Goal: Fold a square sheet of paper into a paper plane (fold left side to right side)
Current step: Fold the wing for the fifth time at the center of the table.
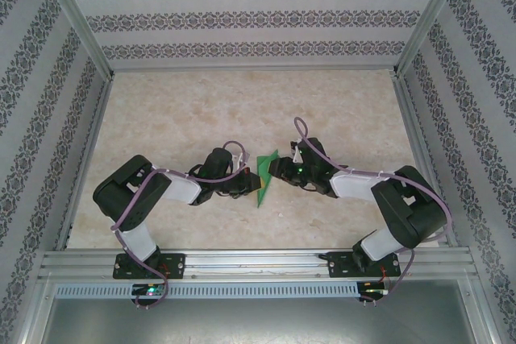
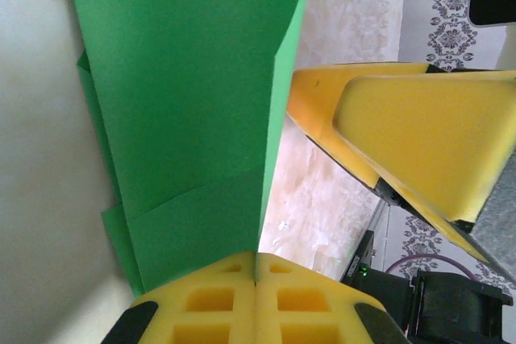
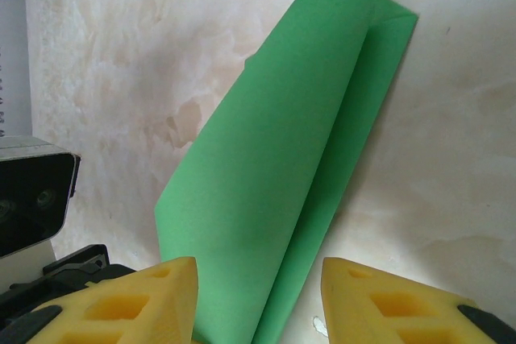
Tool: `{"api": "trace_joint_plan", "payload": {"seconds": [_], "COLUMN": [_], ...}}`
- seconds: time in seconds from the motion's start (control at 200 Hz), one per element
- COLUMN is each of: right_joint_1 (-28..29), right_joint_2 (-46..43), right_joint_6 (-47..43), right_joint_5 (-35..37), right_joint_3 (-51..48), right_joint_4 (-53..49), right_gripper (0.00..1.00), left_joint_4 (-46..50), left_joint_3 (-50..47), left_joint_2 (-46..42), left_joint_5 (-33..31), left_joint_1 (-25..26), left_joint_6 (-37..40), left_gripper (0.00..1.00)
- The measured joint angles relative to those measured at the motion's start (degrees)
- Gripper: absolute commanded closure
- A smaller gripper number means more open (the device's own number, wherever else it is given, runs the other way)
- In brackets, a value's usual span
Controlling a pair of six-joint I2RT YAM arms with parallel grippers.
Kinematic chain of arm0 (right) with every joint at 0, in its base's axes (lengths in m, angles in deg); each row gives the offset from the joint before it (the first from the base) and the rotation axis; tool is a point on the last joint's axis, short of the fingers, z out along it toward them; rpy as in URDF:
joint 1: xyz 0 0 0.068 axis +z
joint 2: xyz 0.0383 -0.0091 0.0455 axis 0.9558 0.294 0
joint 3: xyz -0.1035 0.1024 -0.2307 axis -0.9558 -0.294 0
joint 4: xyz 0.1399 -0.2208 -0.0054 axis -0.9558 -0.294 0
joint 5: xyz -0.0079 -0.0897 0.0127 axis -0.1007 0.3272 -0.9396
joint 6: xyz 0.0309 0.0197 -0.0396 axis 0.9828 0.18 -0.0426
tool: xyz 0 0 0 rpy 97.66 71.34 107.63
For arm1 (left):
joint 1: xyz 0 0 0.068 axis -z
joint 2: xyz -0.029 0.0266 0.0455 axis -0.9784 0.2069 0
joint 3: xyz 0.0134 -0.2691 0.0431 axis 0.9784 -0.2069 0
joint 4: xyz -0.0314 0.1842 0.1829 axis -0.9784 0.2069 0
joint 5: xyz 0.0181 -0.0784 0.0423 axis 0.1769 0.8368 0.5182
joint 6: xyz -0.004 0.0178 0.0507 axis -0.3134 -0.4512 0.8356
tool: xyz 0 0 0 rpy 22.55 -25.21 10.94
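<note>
While the sheet point(image 1: 265, 176) lies mid-table, half-raised, its long axis run from 1 to 7 o'clock, it is found clamped by the left claw point(image 2: 256, 275) at its 9 o'clock side, the right claw point(image 3: 258, 279) being set spread astride it at 3 o'clock.

Scanning for lettering now, and nothing readable anywhere: the square sheet of paper point(image 3: 274, 199) is plain green, and the patterned walls point(image 1: 242, 18) carry ornament only, no words or numbers.
</note>
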Motion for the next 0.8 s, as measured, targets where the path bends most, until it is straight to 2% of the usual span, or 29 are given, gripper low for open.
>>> {"api": "trace_joint_plan", "payload": {"seconds": [0.799], "right_joint_1": [2.03], "right_joint_2": [4.15], "right_joint_6": [0.11], "right_joint_5": [1.36], "right_joint_3": [1.27], "right_joint_4": [2.14], "right_gripper": [0.61], "left_joint_4": [-5.62], "left_joint_3": [-1.6], "left_joint_2": [1.97], "left_joint_5": [-0.66], "left_joint_1": [-0.04], "left_joint_6": [-3.02], "left_gripper": [1.0]}}
